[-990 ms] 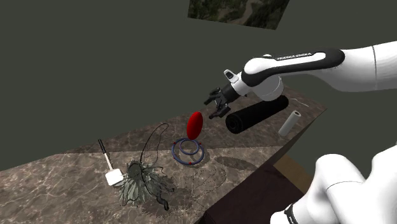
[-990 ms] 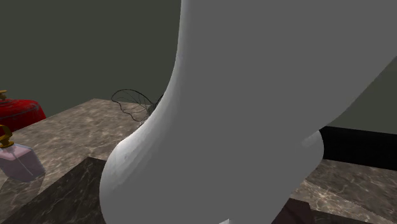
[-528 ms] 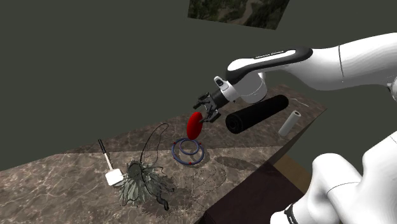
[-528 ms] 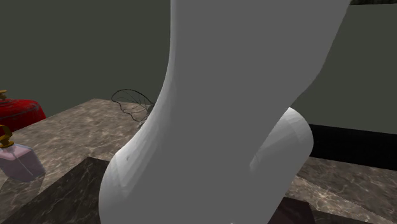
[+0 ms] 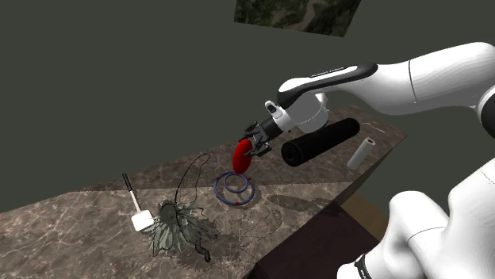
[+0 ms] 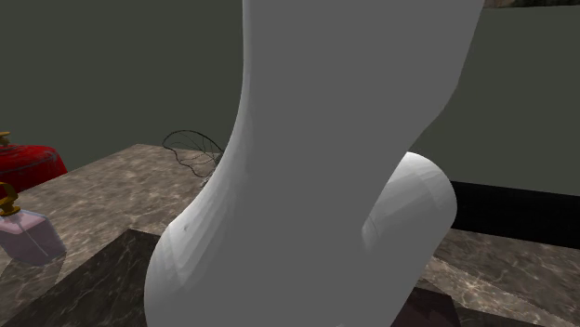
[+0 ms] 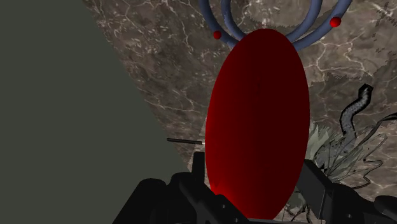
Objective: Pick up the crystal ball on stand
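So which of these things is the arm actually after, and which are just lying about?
Part of the job:
red ball
blue ring stand under it
gripper, right at the ball

Just lying about:
black roll
white tube
feathery bunch
white-headed tool
perfume bottle

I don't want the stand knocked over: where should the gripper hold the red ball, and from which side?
Take the red ball by its upper half, coming in at a slant from the upper right in the shoulder view, across its long axis. It stands nearly upright and egg-shaped, its lower end seated in the blue ring stand, so only the top is free. The gripper sits at that upper end.
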Robot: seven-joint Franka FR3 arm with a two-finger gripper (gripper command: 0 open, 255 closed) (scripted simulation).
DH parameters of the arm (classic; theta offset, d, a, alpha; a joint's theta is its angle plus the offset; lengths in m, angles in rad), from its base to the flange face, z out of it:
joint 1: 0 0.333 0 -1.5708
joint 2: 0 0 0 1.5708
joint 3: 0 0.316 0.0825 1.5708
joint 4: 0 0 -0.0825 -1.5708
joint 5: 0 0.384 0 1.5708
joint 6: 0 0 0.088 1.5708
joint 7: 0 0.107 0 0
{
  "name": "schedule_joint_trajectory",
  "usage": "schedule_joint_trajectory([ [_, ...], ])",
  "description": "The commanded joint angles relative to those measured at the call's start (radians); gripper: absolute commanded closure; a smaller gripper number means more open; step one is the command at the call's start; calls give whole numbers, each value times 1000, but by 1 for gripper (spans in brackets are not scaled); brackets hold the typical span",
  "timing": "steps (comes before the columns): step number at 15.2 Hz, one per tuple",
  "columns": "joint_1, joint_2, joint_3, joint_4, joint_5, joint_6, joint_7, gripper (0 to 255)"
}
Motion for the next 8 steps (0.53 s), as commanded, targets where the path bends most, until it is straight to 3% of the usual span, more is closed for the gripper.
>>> schedule_joint_trajectory([
  [1, 0, 2, 0, -1, 1, 0, -2, 255],
  [8, 0, -9, 1, -1, -17, 1, 16, 255],
])
